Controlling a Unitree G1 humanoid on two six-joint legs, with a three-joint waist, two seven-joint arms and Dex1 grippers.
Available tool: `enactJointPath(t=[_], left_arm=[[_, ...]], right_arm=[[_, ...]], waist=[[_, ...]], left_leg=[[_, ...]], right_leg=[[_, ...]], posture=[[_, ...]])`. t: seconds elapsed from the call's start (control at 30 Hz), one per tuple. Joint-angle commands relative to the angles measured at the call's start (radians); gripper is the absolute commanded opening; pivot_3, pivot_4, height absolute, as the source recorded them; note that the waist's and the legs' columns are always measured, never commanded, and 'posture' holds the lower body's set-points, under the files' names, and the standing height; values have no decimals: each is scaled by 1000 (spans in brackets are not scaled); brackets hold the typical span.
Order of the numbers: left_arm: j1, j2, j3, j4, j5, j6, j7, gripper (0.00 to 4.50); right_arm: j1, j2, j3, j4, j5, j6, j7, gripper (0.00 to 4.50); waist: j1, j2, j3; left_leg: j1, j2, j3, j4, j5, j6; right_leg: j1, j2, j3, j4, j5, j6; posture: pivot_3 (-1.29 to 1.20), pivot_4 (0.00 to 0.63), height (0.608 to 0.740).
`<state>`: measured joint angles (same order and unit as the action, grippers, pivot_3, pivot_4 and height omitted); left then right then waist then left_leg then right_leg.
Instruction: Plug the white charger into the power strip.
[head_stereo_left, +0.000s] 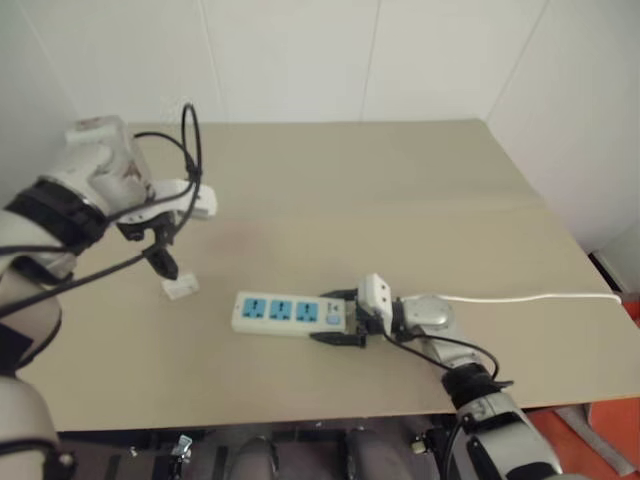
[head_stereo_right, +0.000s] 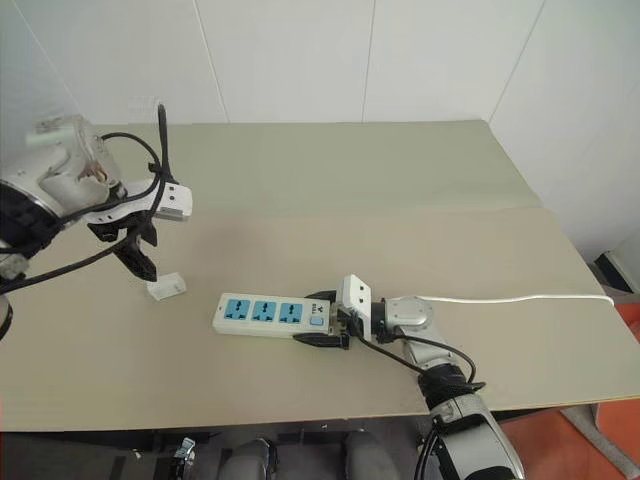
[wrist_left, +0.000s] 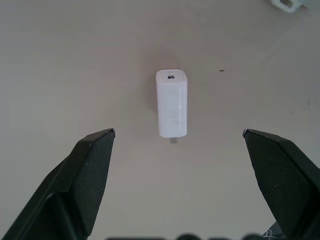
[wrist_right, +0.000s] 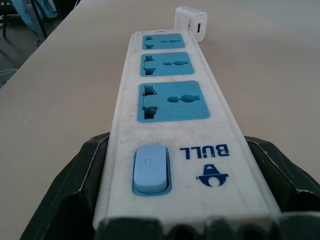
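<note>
Right wrist view: power strip (wrist_right: 170, 130) end cut off.

White boxy pincer (head_stereo_left: 163, 250) housings, black wedge fingers (wrist_left: 92, 167), looping black cables, silver wrist joints.

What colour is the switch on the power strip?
Light blue switch; right wrist view shows it best.

The white charger (head_stereo_left: 181, 288) lies on the table (head_stereo_left: 400, 190) just below the left gripper (head_stereo_left: 160, 250) and its downward-pointing fingertips, while the right gripper (head_stereo_left: 337, 317) has one black finger on either side of the power strip (head_stereo_left: 285, 313) at its switch end.
</note>
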<state>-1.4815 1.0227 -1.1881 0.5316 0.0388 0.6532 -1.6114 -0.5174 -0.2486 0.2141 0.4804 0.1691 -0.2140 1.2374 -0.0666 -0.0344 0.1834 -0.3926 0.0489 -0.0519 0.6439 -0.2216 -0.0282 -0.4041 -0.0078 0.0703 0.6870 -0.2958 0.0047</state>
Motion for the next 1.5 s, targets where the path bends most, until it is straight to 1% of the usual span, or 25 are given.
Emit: enactJointPath(t=[0.03,0.2,0.3,0.5,0.73,0.9,1.2,1.5], left_arm=[[15,32,-8,-56,-18,18,-3,4500],[67,32,4,-78,-2,39,-3,4500],[95,7,26,-32,40,31,-3,4500],[136,-66,88,81,121,5,-3,4500],[152,-190,193,290,238,-73,29,4500],[165,-242,253,380,303,-123,46,4500],[190,-295,331,415,378,-155,42,4500],[221,-328,389,401,430,-156,34,4500]], right_arm=[[31,9,30,-24,-4,24,0,3450],[44,5,31,-52,0,47,-11,3450],[58,0,32,-76,4,64,-15,3450],[79,-9,34,-117,9,91,-20,3450],[111,-13,36,-164,10,120,-41,3450],[131,-18,37,-196,13,137,-56,3450],[145,-25,39,-222,15,153,-66,3450],[148,-26,37,-225,17,158,-74,3450]], waist=[[-2,0,0],[-2,0,0],[-1,0,0],[2,0,0],[2,0,0],[0,0,0],[3,0,0],[2,-1,0]], left_leg=[[0,0,0,0,0,0],[0,0,0,0,0,0],[1,0,0,0,0,0],[0,0,0,1,0,0],[0,0,0,1,0,0],[0,-1,0,1,0,0],[-1,-1,0,2,0,0],[-1,-1,0,2,0,0]], right_leg=[[0,0,0,0,0,0],[0,0,0,0,0,0],[0,0,0,1,0,0],[0,0,0,0,0,0],[0,0,0,1,0,0],[0,0,0,1,0,0],[0,-1,0,1,0,0],[0,-1,0,1,0,0]], posture=[[0,150,740],[0,150,740],[0,150,740],[0,150,740],[0,150,740],[0,150,740],[0,150,740],[0,150,740]])
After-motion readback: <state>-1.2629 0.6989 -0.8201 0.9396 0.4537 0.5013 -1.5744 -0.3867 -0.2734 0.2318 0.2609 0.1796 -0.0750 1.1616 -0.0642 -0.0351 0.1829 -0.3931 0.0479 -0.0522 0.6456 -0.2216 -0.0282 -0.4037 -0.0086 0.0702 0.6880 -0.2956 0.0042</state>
